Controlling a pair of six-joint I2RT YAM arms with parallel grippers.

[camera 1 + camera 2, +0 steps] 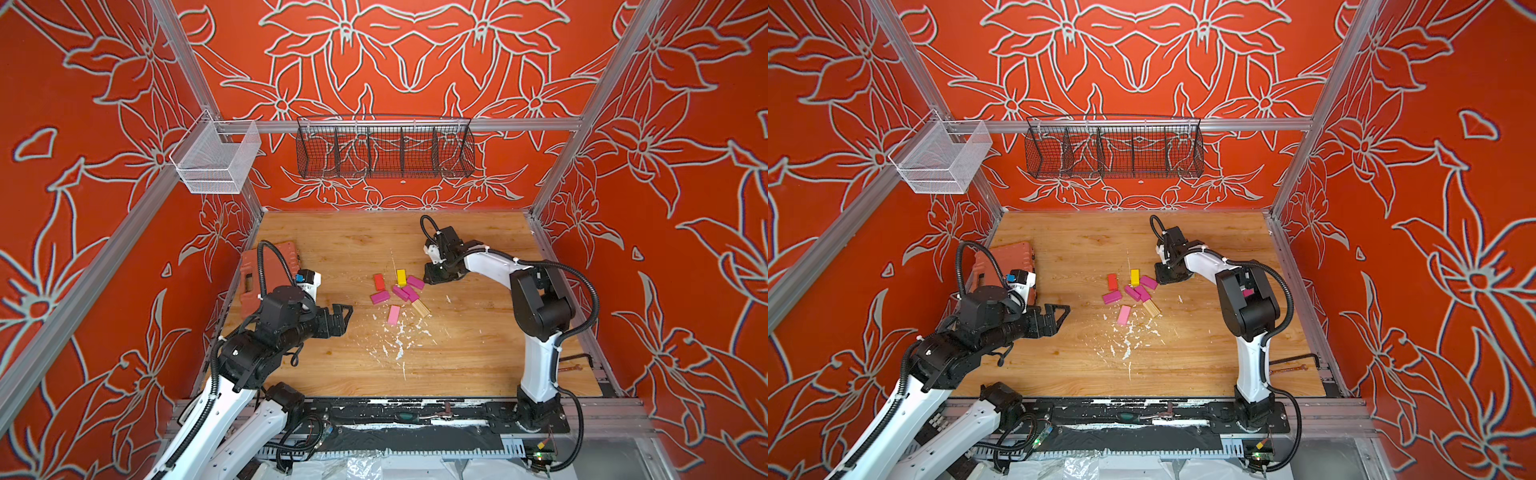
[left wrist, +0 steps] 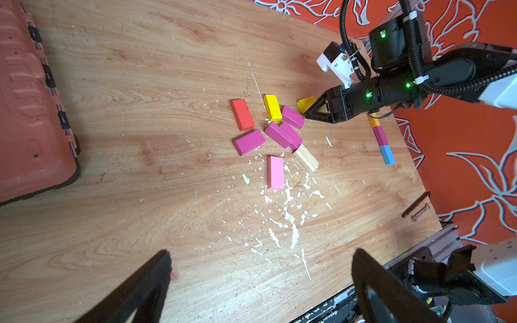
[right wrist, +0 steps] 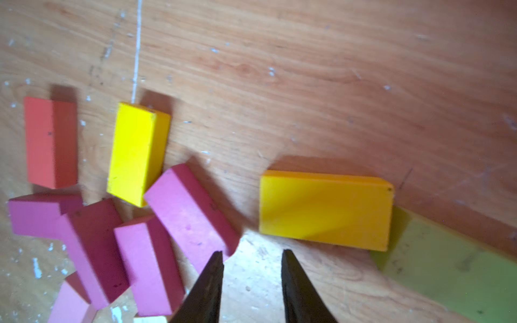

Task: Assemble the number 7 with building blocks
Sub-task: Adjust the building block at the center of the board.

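Left tool (image 2: 263, 253) wide open, empty, over surface (image 2: 140, 112). Right tool (image 3: 253, 253) jaws slightly apart, nothing between; yellow block (image 3: 324, 208) just beside tips.

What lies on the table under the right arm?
In the left wrist view, a row end to end: orange block, magenta block, blue block. The right wrist view adds a green block. The right arm covers whatever lies between them.

A robotics lab cell is showing: aluminium framing (image 1: 519, 124) and red floral panels (image 1: 685, 199) are enclosing a wooden tabletop (image 1: 457, 365), wire baskets (image 1: 384, 151) are hanging above its far edge, and two robot arms (image 1: 538, 365) are standing at its near edge.
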